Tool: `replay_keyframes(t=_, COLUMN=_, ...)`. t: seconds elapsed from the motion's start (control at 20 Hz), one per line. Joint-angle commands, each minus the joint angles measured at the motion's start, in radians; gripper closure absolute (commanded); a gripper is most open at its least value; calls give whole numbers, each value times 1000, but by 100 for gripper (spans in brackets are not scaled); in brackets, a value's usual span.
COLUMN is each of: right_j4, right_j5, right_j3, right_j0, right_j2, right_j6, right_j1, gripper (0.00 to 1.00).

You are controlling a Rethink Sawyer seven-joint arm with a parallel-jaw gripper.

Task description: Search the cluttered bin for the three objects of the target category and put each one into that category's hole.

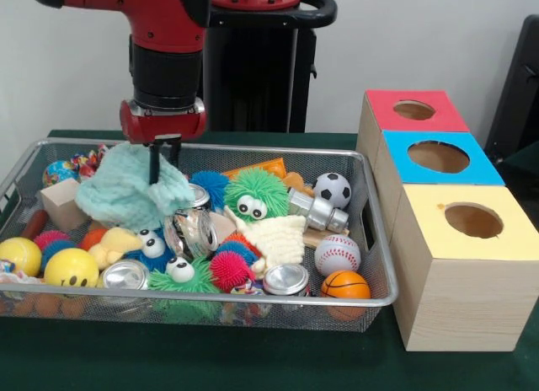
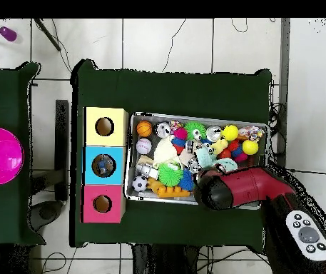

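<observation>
While hanging over the wire bin (image 1: 381, 239) near its left rear corner, gripper (image 1: 160, 176) pressed down into the mint green cloth (image 1: 126, 193); cannot tell whether fingers apart or clamped, cloth hiding the tips. Heaped around: green fuzzy toy (image 1: 255, 193) mid-bin, soccer ball (image 1: 333, 189), baseball (image 1: 337, 254) and basketball (image 1: 345, 284) along the right edge, yellow smiley ball (image 1: 71, 268) at front left. Beside the bin's right edge, touching in a row: red box (image 1: 434, 113), blue box (image 1: 476, 168), yellow box (image 1: 514, 231), each with a round hole on top.
</observation>
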Motion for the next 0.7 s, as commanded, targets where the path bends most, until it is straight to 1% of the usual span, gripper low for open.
replay_keyframes(t=0.05, right_j4=126, right_j5=-112, right_j3=54, right_j0=11, right_j2=-78, right_j6=302, right_j1=-22, gripper=0)
replay_keyframes(t=0.15, right_j4=117, right_j5=-132, right_j3=62, right_j0=5, right_j2=-65, right_j6=286, right_j1=-32, gripper=0)
replay_keyframes(t=0.2, right_j4=123, right_j5=-132, right_j3=60, right_j0=10, right_j2=-70, right_j6=288, right_j1=-33, gripper=0)
replay_keyframes(t=0.3, right_j4=147, right_j5=-117, right_j3=54, right_j0=23, right_j2=-80, right_j6=282, right_j1=-38, gripper=0)
replay_keyframes(t=0.45, right_j4=177, right_j5=-119, right_j3=44, right_j0=54, right_j2=-106, right_j6=283, right_j1=-37, gripper=0)
replay_keyframes(t=0.6, right_j4=222, right_j5=-125, right_j3=31, right_j0=95, right_j2=-135, right_j6=309, right_j1=-13, gripper=0)
replay_keyframes(t=0.7, right_j4=250, right_j5=-145, right_j3=36, right_j0=106, right_j2=-150, right_j6=315, right_j1=0, gripper=0)
